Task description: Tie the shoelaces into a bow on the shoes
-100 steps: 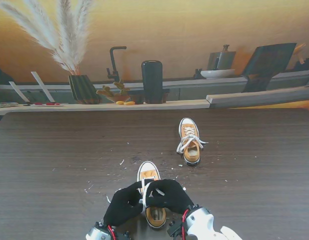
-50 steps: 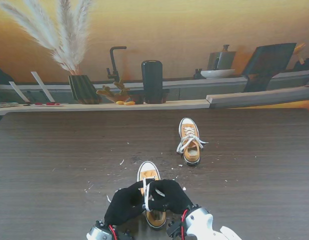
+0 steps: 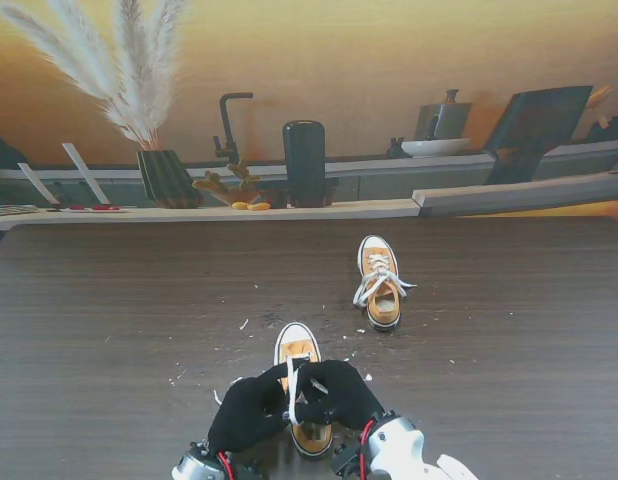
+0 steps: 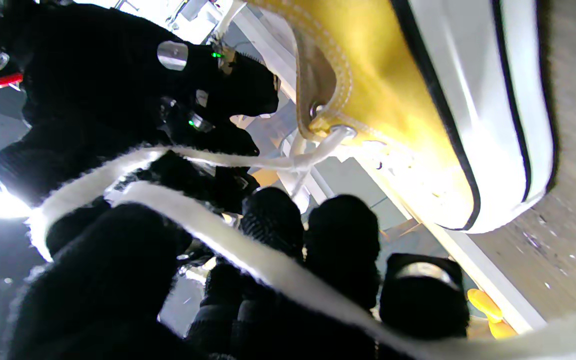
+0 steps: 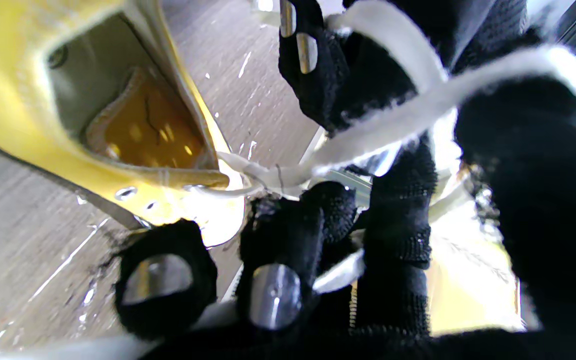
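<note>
Both robot hands, left (image 3: 251,408) and right (image 3: 339,393), pinched the lace (image 3: 291,385) taut over the near-edge shoe (image 3: 303,392) to form loops.

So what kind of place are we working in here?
Likely a staged kitchen-style demo set: a dark wood table against a counter backdrop showing a black faucet, a bowl and pampas grass in a vase.

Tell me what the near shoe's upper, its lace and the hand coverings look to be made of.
Near shoe upper: seemingly yellow canvas, matte, with visible stitching and metal eyelets; the sole band looks like glossy white rubber. Lace: flat white woven fabric, fuzzy at the edges. Left hand and right hand: black knitted gloves, ribbed texture, with shiny metal-like fingertip patches.
</note>
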Controlling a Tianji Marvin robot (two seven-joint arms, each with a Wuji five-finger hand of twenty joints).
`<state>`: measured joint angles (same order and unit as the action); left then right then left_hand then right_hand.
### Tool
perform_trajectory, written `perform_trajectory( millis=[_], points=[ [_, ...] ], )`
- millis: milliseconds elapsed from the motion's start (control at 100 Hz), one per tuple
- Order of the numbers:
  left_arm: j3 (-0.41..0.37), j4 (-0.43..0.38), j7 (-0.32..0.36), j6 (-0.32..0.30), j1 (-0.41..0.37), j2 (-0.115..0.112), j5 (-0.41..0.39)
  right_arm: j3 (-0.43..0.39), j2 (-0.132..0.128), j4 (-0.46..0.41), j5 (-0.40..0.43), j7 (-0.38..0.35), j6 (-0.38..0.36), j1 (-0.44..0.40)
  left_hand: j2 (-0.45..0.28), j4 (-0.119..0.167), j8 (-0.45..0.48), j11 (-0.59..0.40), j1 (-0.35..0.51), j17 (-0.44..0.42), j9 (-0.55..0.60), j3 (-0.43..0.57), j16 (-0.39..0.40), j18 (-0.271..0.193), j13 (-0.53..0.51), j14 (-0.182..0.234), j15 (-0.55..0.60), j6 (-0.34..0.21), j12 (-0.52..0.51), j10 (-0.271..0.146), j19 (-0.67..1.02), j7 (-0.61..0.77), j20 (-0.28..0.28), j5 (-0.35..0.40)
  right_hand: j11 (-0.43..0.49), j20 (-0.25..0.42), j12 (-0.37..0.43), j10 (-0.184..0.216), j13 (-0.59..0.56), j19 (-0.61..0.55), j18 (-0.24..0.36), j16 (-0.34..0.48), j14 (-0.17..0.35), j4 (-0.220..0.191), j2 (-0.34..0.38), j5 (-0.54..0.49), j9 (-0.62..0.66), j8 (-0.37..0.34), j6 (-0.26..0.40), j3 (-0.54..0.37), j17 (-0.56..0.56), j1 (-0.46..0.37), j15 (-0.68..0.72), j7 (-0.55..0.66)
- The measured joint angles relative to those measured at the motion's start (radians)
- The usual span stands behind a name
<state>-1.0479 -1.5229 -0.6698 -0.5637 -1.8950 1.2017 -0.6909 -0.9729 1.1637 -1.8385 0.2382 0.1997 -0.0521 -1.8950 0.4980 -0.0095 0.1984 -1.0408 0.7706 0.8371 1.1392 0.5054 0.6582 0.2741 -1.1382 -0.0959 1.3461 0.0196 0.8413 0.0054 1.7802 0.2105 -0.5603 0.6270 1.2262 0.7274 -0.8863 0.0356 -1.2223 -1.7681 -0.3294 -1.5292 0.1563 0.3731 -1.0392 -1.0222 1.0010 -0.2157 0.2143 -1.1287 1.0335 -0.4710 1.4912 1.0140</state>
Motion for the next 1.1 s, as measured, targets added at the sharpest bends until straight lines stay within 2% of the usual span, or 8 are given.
perform_trajectory(
  millis=[330,480,590,780,820,840,1060,1100],
  points=[
    [0.002,-0.004,-0.017,0.007,0.000,-0.009,-0.038,0.005,0.010,0.002,-0.043,0.021,0.005,-0.001,0.000,0.000,-0.001,0.000,0.000,0.000,0.000,0.010,0.000,0.000,0.000,0.001,0.000,0.013,0.000,-0.001,-0.006,-0.006,0.000,-0.001,0.000,0.010,0.000,-0.004,0.015,0.010,-0.001,0.000,0.000,0.000,-0.022,-0.083,-0.011,0.001,0.018,-0.037,-0.024,-0.076,0.000,0.052],
    [-0.001,-0.010,-0.017,0.005,-0.003,-0.011,-0.052,0.005,0.016,0.003,-0.053,0.033,0.003,-0.002,0.000,0.000,-0.015,0.000,0.000,0.000,0.000,0.011,0.000,0.000,0.000,0.003,-0.006,0.049,0.000,-0.011,-0.007,-0.013,0.000,-0.001,0.000,0.031,0.000,-0.012,0.054,0.020,-0.003,0.000,0.000,0.011,-0.014,-0.081,-0.046,-0.012,0.018,-0.037,-0.066,-0.086,-0.001,0.063],
    [-0.008,-0.016,-0.016,0.002,-0.009,-0.012,-0.056,0.001,0.018,0.003,-0.081,0.031,-0.015,-0.007,0.000,0.000,-0.015,0.001,0.000,-0.001,0.000,0.011,0.000,0.000,0.000,0.003,-0.012,0.049,0.000,-0.011,-0.010,-0.014,0.000,-0.001,0.001,0.077,0.000,-0.031,0.155,0.037,0.000,0.000,0.002,0.008,0.050,-0.049,-0.139,-0.124,-0.007,-0.036,-0.162,-0.086,-0.003,0.058],
    [-0.033,-0.033,0.017,-0.011,-0.028,-0.013,-0.055,-0.013,0.021,0.000,-0.102,0.022,-0.040,-0.019,0.000,0.000,-0.015,0.024,0.000,-0.034,-0.010,0.011,0.000,0.000,0.036,0.004,-0.026,0.049,0.000,-0.011,-0.025,-0.014,0.000,-0.001,0.008,0.123,0.000,-0.032,0.277,0.081,0.008,0.000,0.025,0.002,0.163,0.023,-0.249,-0.294,-0.062,-0.035,-0.307,-0.087,-0.003,0.048],
    [-0.041,-0.038,0.031,-0.016,-0.033,-0.013,-0.053,-0.017,0.021,-0.001,-0.102,0.018,-0.042,-0.021,0.000,0.000,-0.016,0.027,0.000,-0.037,-0.019,0.011,0.000,0.000,0.039,0.004,-0.029,0.048,0.000,-0.012,-0.032,-0.018,0.000,-0.002,0.008,0.126,0.000,-0.033,0.280,0.091,0.009,0.000,0.025,0.000,0.175,0.026,-0.251,-0.308,-0.074,-0.035,-0.327,-0.087,-0.003,0.048],
    [-0.045,-0.040,0.037,-0.018,-0.035,-0.014,-0.051,-0.018,0.020,-0.002,-0.102,0.016,-0.043,-0.022,0.000,0.000,-0.016,0.028,0.000,-0.039,-0.019,0.011,0.000,0.000,0.042,0.004,-0.035,0.048,0.000,-0.012,-0.034,-0.023,0.000,-0.004,0.008,0.128,0.000,-0.034,0.290,0.095,0.009,0.000,0.025,-0.017,0.182,0.035,-0.261,-0.319,-0.082,-0.035,-0.338,-0.087,-0.008,0.051],
    [-0.061,-0.048,0.063,-0.038,-0.048,-0.018,-0.025,-0.034,0.013,-0.010,-0.096,-0.016,-0.044,-0.028,0.000,0.000,-0.016,0.054,0.000,-0.095,-0.050,0.011,0.000,0.000,0.085,0.004,-0.062,0.045,0.000,-0.012,-0.061,-0.001,0.000,-0.003,0.008,0.149,0.000,-0.034,0.328,0.152,0.009,0.000,0.025,-0.030,0.213,0.047,-0.300,-0.384,-0.139,-0.048,-0.412,-0.087,-0.034,0.052],
    [-0.064,-0.049,0.069,-0.040,-0.050,-0.018,-0.023,-0.034,0.012,-0.011,-0.094,-0.018,-0.044,-0.028,0.000,0.000,-0.016,0.075,0.000,-0.108,-0.059,0.011,0.017,0.000,0.097,0.004,-0.071,0.044,0.000,-0.012,-0.076,-0.001,-0.019,-0.004,0.008,0.151,0.000,-0.034,0.330,0.155,0.009,0.000,0.025,-0.030,0.215,0.047,-0.304,-0.387,-0.143,-0.048,-0.418,-0.087,-0.037,0.053]
  ],
)
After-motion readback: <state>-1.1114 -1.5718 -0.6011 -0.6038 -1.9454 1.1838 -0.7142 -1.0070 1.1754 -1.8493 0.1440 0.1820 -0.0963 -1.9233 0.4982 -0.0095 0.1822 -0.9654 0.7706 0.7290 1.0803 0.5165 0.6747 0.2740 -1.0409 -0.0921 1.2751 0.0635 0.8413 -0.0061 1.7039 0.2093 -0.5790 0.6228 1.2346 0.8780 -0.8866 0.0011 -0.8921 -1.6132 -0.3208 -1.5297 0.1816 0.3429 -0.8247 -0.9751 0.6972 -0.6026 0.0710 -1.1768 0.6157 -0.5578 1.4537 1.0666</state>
